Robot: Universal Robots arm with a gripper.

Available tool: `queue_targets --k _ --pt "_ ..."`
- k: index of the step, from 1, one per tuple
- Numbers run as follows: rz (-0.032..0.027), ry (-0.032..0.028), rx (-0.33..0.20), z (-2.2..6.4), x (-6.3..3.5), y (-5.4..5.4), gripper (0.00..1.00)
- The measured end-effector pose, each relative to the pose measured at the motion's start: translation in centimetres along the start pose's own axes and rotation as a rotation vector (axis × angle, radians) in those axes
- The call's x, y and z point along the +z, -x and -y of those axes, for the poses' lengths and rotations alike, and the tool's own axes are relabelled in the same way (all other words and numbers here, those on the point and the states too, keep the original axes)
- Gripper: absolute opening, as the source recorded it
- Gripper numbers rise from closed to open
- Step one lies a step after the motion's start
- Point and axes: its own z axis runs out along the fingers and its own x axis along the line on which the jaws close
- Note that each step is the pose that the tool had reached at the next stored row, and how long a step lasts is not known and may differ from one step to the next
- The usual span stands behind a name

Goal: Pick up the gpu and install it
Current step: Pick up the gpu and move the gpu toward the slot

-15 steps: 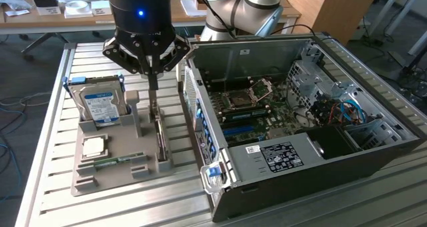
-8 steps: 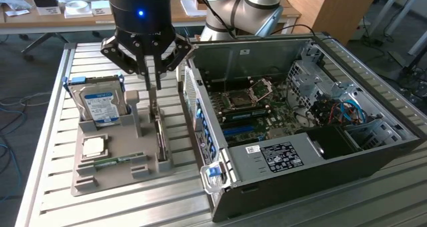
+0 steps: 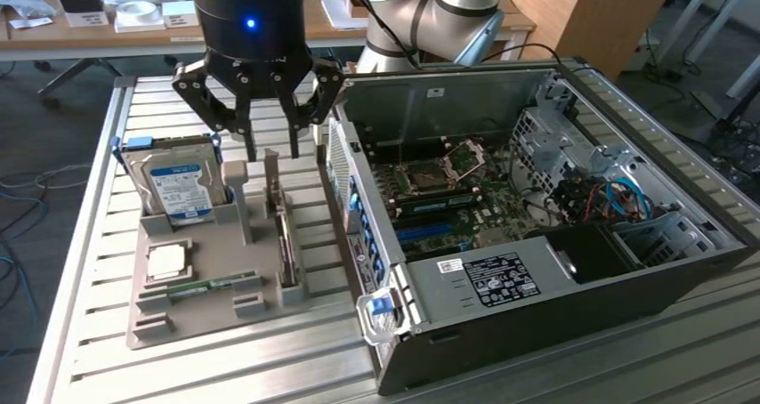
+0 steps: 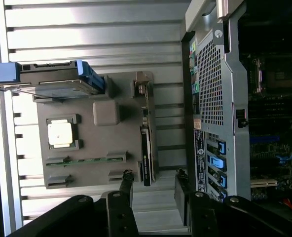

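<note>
The arm (image 3: 249, 17) hung wrist-down over the far end of a grey tray (image 3: 202, 319), its fingers (image 3: 246, 130) partly open and gripping nothing. The tray sat on the slatted table (image 3: 95, 244), just beside an open computer case (image 3: 535, 342). Nearest in the tray lay a RAM stick (image 3: 208, 286), flat in its slot. Behind it was a CPU (image 3: 166, 260) in a square pocket, and farther back a hard drive (image 3: 178, 186) stood upright. The gpu (image 3: 283, 235) stood on edge in the slot on the case side of the tray. The fingers hung well above it, not touching it.
</note>
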Motion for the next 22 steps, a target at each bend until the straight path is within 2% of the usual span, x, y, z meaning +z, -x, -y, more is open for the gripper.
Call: queue_targets --k 3,19,22 --pt "0.0003 0.0002 0.0 0.0 0.17 0.0 0.47" --pt "0.0001 0.0 0.0 -0.07 3.06 -0.1 0.47" --pt "-0.0001 -0.0003 0.0 -0.06 3.1 -0.1 0.47"
